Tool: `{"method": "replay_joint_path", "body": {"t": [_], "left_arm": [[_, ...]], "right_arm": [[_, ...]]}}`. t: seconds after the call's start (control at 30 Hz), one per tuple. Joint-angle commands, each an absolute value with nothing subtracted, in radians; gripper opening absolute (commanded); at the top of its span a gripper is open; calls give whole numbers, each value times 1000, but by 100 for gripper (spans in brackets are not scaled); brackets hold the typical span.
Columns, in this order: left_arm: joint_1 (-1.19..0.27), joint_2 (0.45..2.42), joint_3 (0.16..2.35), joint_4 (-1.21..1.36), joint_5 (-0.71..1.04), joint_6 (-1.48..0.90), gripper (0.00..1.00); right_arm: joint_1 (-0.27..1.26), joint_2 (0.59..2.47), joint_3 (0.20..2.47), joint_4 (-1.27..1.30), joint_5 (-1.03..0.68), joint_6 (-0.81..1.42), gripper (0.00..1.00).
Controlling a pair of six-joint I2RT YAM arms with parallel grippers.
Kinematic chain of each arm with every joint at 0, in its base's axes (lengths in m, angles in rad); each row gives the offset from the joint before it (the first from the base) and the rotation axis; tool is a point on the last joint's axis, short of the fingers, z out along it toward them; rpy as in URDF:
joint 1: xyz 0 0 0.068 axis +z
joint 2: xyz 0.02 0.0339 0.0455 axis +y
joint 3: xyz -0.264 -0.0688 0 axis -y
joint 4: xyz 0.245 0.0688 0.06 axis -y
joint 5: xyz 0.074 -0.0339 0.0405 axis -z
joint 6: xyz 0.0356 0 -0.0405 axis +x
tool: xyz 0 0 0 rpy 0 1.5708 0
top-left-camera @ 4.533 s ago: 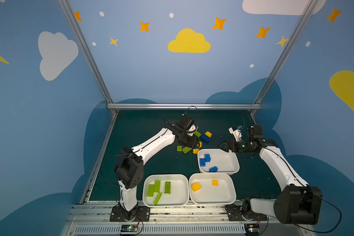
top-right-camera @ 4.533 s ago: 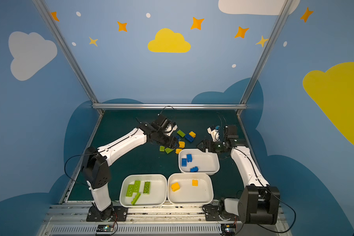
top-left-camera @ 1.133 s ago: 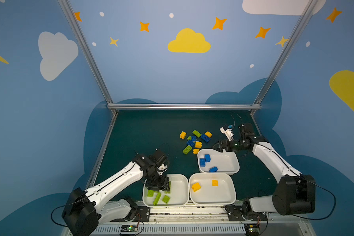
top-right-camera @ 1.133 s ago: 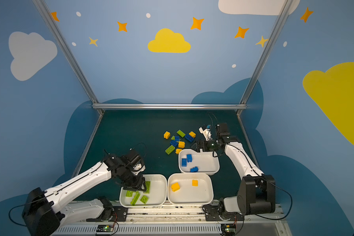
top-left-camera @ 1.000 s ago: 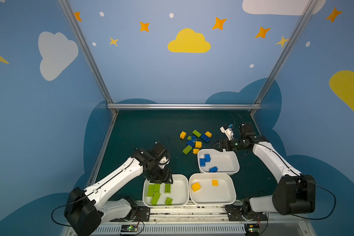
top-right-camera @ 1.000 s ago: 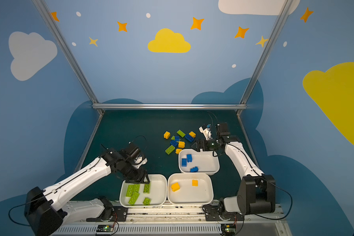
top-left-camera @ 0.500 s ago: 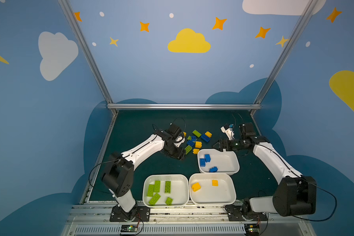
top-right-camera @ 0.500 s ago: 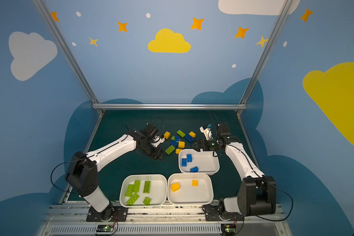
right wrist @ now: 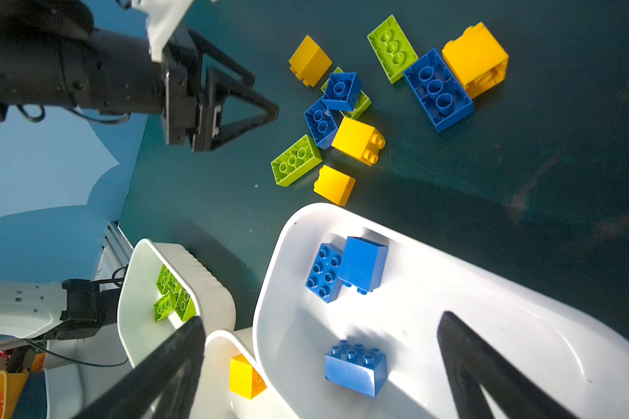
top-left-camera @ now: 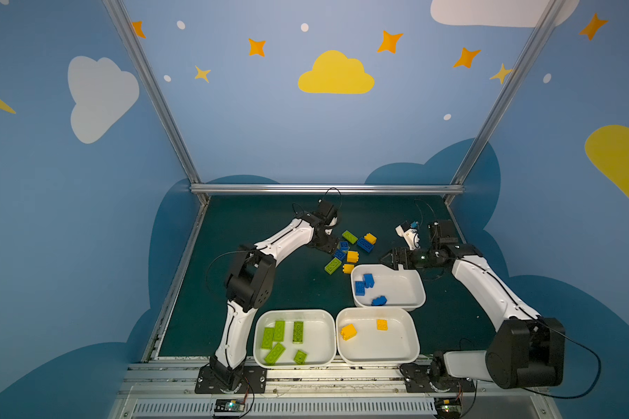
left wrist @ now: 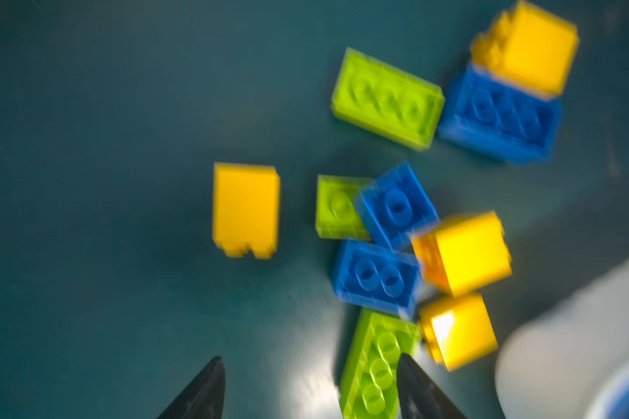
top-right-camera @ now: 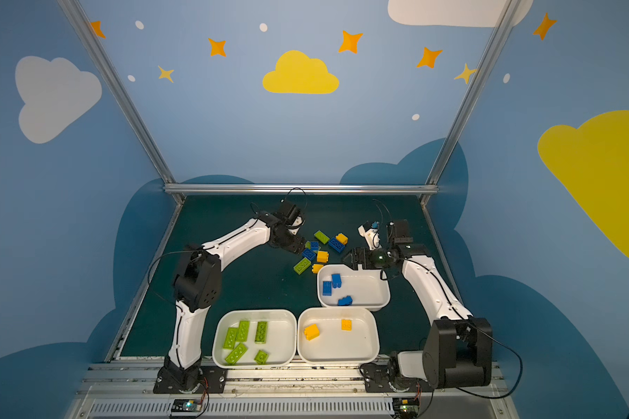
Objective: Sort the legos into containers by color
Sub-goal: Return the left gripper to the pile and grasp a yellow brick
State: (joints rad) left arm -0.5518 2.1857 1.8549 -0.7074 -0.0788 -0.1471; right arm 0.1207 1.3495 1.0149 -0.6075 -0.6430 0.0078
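Left gripper [top-left-camera: 329,247] has swung back up from the green tray [top-left-camera: 259,328] since a second ago. It now sits at the left edge of the loose legos [top-left-camera: 352,256] mid-frame, jaws apart and holding nothing. Right gripper [top-left-camera: 386,258] has barely budged, hanging over the far rim of the blue tray [top-left-camera: 419,287] right of centre, jaws wide apart, empty too. Five green bricks [top-left-camera: 278,330] are in the lower-left tray, two yellow bricks [top-left-camera: 348,332] are in the yellow tray [top-left-camera: 413,328] beside it, and three blue bricks [top-left-camera: 368,280] are in theirs.

legos [left wrist: 378,279] blurred (left wrist), container [left wrist: 578,344] cropped
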Motion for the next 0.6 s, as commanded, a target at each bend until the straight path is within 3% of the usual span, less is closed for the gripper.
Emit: {"method": "replay_joint_path", "body": {"t": [0.0,0.3,0.57], "left_arm": [[-529,2254,1935,-748,-144,-179,74],[-518,2442,2172,-808,-109,-161,69],[-492,2513,2235,-831,-84,-157,50]], "right_arm": [[114,1337,1023,-612,-638,9,98],[106,1349,1046,-625,-643,0,99],[96,1343,1052,-647,-641,-11,99]]}}
